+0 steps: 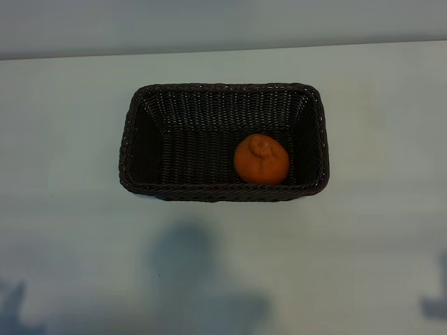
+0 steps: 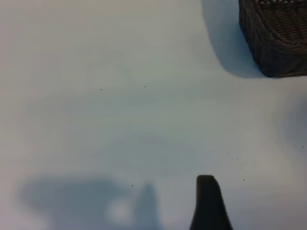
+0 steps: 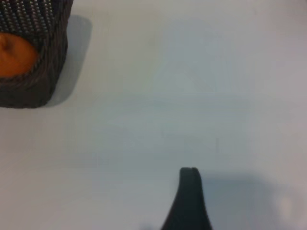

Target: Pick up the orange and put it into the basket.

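- The orange [image 1: 261, 160] lies inside the basket [image 1: 140, 143], in its right half, close to the near wall and resting on the woven floor.
- Its knobby stem bump points up and a little toward the far side.
- In the right wrist view the orange [image 3: 15, 53] shows over the rim of the basket [image 3: 45, 72], tucked into a corner of it.
- The basket is rectangular, dark brown and woven, with rounded corners and a braided rim; its long sides run left to right.
- It stands flat on the pale table [image 1: 377, 105], about midway between left and right and somewhat toward the far edge.
- Apart from the orange, the basket holds nothing that can be seen.
- In the left wrist view only 1 corner of the basket [image 2: 276, 43] appears, casting a soft shadow on the table beside it.
- The left gripper shows just 1 dark fingertip [image 2: 207, 191], above bare table and well apart from the basket; it holds nothing.
- The right gripper likewise shows 1 dark fingertip [image 3: 188, 184], above bare table and well apart from the basket; it too is empty.
- In the exterior view neither arm itself appears; only blurred shadows fall on the near part of the table.
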